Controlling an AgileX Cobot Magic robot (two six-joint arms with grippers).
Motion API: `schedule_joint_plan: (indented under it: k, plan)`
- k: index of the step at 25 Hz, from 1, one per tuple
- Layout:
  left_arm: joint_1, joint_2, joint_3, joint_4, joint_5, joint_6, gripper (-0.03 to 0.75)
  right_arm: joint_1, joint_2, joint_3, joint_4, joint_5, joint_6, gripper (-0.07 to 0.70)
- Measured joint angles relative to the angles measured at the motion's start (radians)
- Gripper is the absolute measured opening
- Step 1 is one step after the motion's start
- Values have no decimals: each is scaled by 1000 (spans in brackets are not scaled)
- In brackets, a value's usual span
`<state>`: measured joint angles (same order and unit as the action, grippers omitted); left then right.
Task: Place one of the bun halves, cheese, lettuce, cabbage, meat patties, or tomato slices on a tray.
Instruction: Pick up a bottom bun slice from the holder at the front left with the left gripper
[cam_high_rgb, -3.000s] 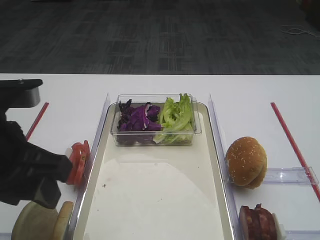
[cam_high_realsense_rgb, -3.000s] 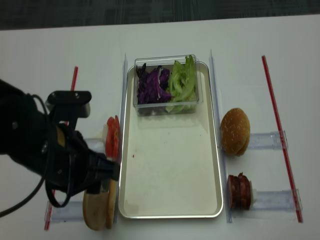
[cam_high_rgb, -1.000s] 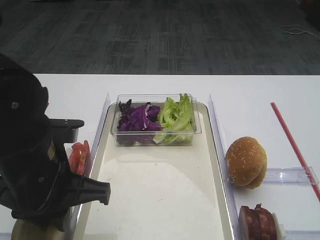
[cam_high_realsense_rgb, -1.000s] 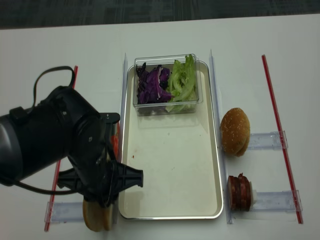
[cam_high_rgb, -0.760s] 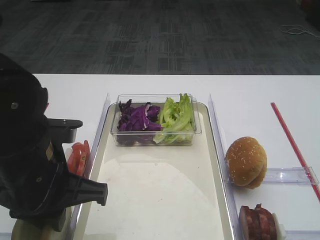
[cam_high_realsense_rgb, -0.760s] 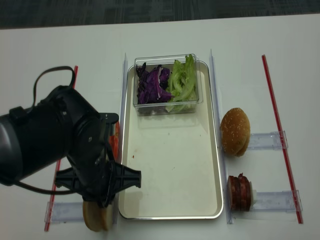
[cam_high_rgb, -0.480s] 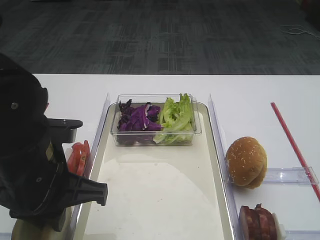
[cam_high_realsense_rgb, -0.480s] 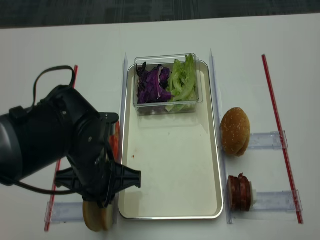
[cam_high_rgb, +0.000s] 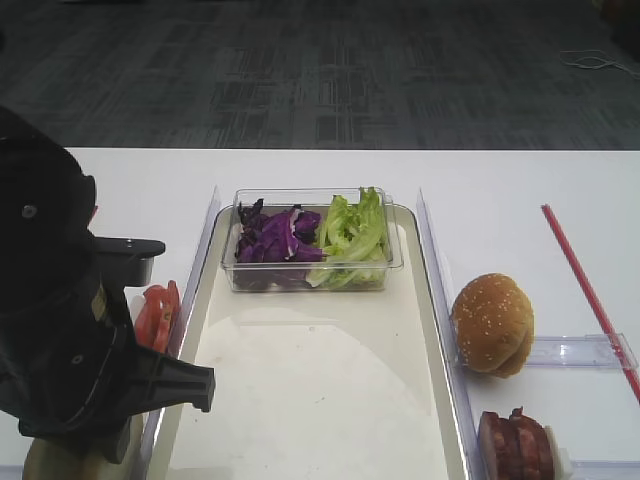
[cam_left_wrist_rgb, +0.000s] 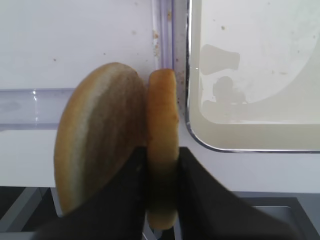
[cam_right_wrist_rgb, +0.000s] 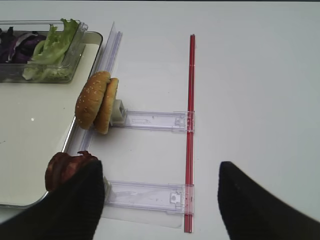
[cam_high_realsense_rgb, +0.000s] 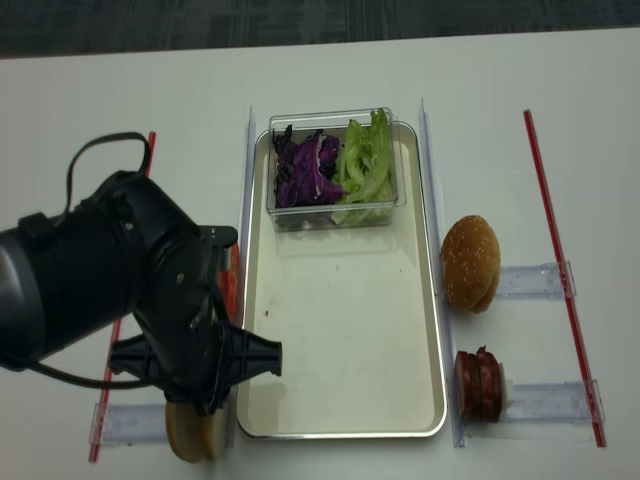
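Evidently the left pincer (cam_left_wrist_rgb: 161, 200) has pinched one upright bun half (cam_left_wrist_rgb: 162, 145) by its edge, near-left beside the tray (cam_high_realsense_rgb: 300, 425), ready to lift; the right pincer (cam_right_wrist_rgb: 160, 200) hangs wide over the counter (cam_right_wrist_rgb: 250, 90).

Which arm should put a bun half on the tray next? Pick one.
Left. Its hand is shut on the thinner bun half beside the tray. The right hand hangs open over bare table, holding nothing.

My dark fingers (cam_right_wrist_rgb: 250, 200) frame a white table: sesame bun (cam_right_wrist_rgb: 95, 102) on edge in a clear rack (cam_right_wrist_rgb: 155, 120), patties (cam_right_wrist_rgb: 62, 170) nearer, red strip (cam_right_wrist_rgb: 190, 130) alongside, tray (cam_right_wrist_rgb: 30, 125) at left holding lettuce (cam_right_wrist_rgb: 52, 47) and cabbage (cam_right_wrist_rgb: 20, 47).
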<state>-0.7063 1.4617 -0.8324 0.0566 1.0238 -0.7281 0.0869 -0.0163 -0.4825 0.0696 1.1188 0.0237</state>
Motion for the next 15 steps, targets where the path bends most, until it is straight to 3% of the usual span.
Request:
schedule_joint_plan:
  k: [6,15]
  plan:
    - [0,0,-18,2,35,0,148,0,0,0,0,0,0,489]
    - [0,0,-157,18,126,21,148,0,0,0,-2,0,0,489]
